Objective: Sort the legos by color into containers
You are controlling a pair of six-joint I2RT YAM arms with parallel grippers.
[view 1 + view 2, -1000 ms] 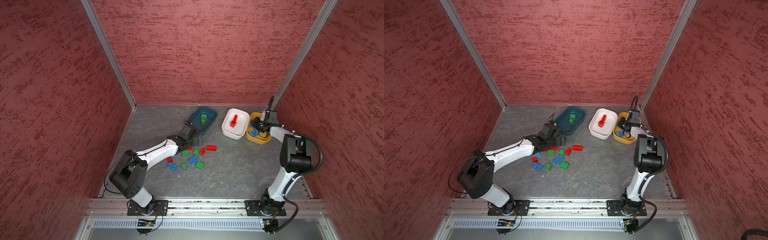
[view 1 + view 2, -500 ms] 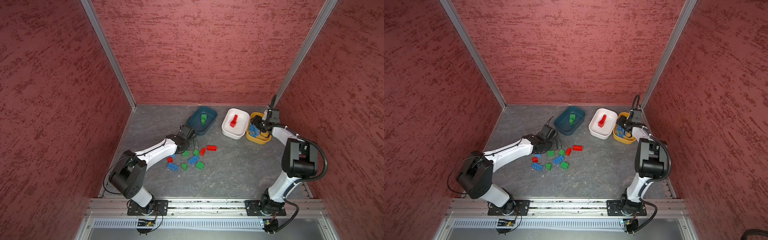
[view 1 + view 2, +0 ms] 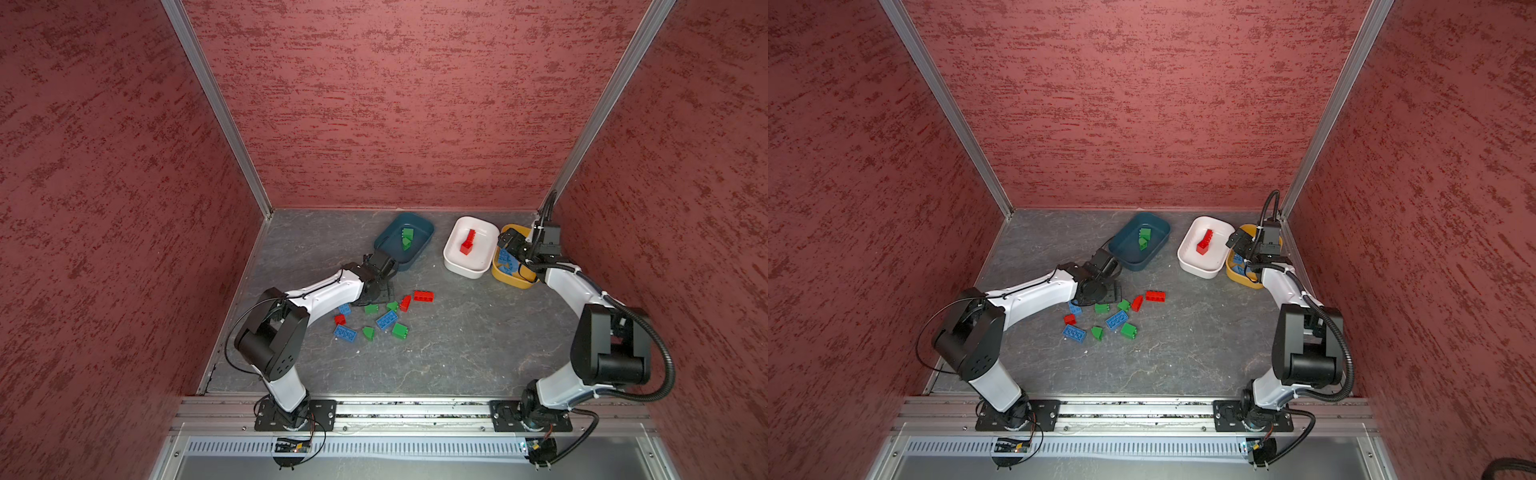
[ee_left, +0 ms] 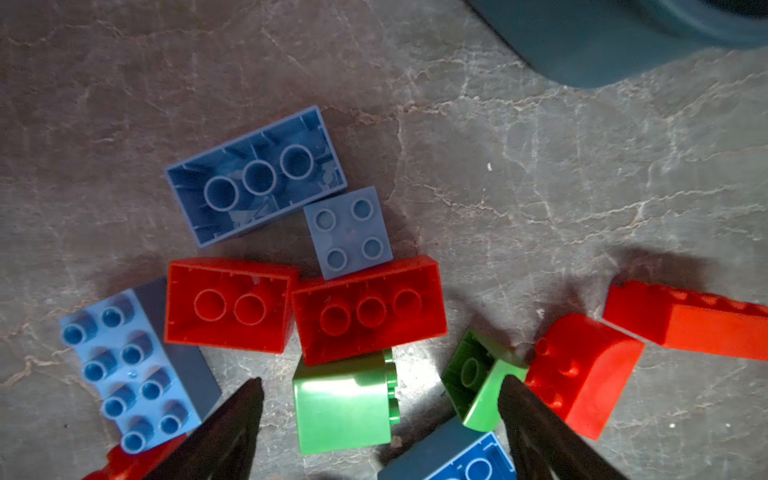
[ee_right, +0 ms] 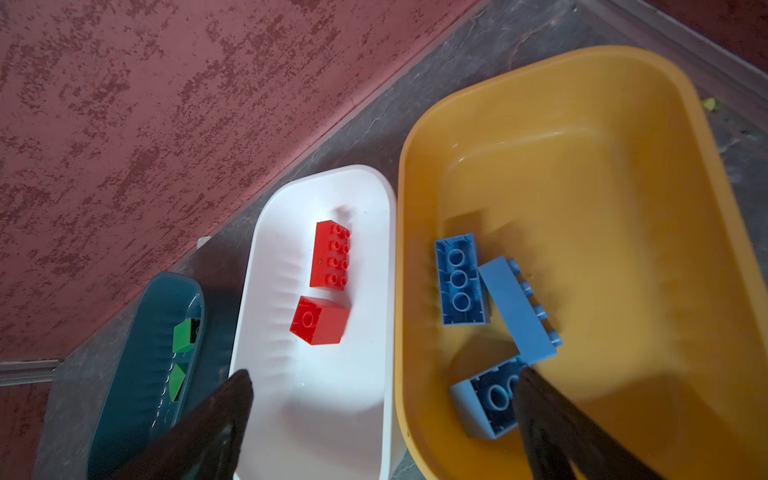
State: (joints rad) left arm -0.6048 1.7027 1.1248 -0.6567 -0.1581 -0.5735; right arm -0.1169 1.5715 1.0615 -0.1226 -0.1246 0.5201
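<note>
**Left fingers [image 4: 232, 428] and right fingers [image 5: 208, 419] both spread, nothing gripped**

Top views: the left fingers sit low over loose legos [image 3: 386, 320] mid-frame on the worktop [image 3: 457, 353]. The right fingers hang over the left edge of the yellow tub [image 3: 509, 281] at right, with the white tub [image 3: 461, 268] and teal tub [image 3: 390, 243] to its left.

Left wrist: two green bricks [image 4: 345, 411] lie between the fingers.

Right wrist: three blue bricks [image 5: 459, 282] lie in the yellow tub, two red bricks [image 5: 330, 255] in the white, green legos [image 5: 183, 334] in the teal.

Bare floor [image 3: 478, 353] nearside — brick cluster [image 3: 386, 320] mid-left, three tubs [image 3: 463, 271] along the back
</note>
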